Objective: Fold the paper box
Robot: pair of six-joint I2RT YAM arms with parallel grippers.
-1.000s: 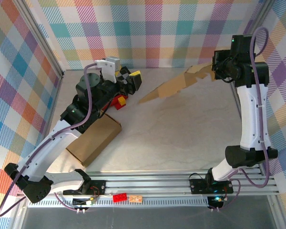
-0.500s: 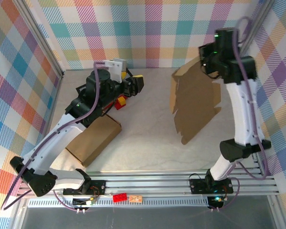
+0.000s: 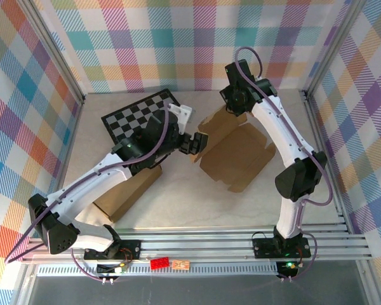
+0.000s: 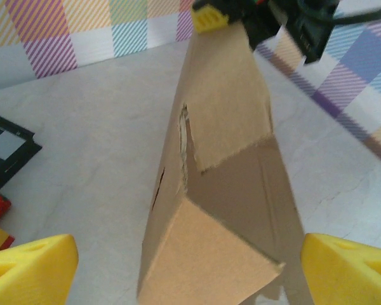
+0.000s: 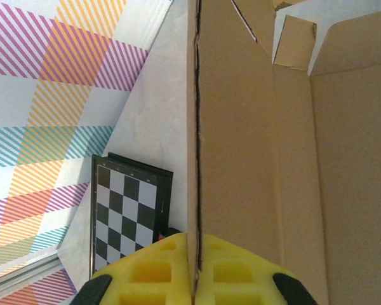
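Right end effector [image 5: 193, 270] is clenched hard on one edge of the paper box [image 3: 238, 152], with a yellow pad on each side of the cardboard. The box isn't folded up, just a flat-ish blank with its flaps out. It slopes away from that end effector down toward the tabletop [image 3: 178, 200].

Left end effector [image 3: 200, 143] is released, with its yellow fingers [image 4: 28, 267] spread wide and the nearest corner of the box poking in between them. Can't tell if either finger actually touches it.

A checkerboard [image 3: 136, 117] lies flat just behind the left end effector. A closed brown carton [image 3: 127, 190] sits back under that arm.
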